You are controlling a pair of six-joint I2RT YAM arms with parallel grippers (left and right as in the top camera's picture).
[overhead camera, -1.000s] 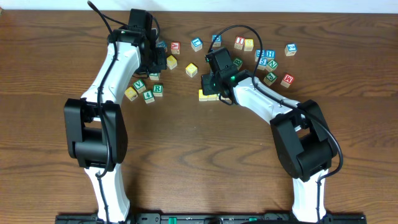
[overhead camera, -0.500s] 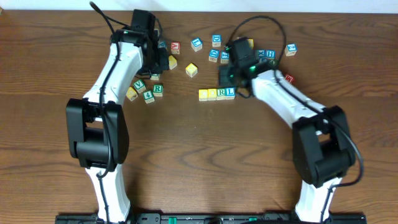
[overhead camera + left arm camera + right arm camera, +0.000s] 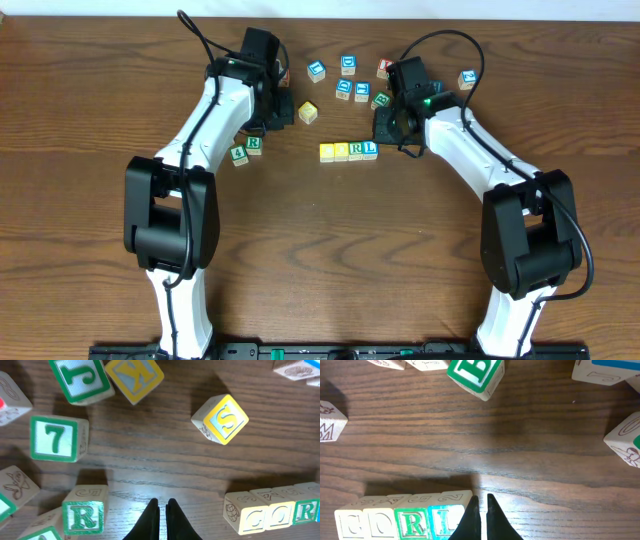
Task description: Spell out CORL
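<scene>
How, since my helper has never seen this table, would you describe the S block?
Find the CORL row mid-table. Just beyond its C end, toward the far edge, the S block stands alone. Its yellow top sits askew, touching nothing.

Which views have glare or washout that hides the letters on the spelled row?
Right wrist: C and O on the row are washed out, R and L read clearly; a pale sheen lies on the table. Left wrist: C and O glow bright but are legible. Overhead: the first two letters are washed out, but R and L can be read.
</scene>
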